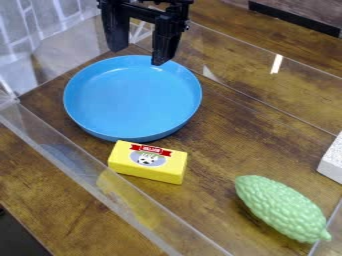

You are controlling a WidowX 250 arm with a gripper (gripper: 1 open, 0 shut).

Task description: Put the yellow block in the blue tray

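Block (148, 161) lies flat on the wood table (254, 110) just in front of the tray (132, 97), near its front rim but not touching; bare table between block and the green bumpy object (282, 206) at right, a white thing (333, 158) cut by the right edge. Block's top label is red and white with a small picture, text too small to read. Gripper (142, 42) hangs over the tray's far rim, jaws wide apart, holding nothing.

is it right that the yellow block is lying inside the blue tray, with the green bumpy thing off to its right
Not quite. The yellow block lies on the wooden table just outside the blue tray, by its near rim, as the camera view shows. The green bumpy thing is indeed off to its right.
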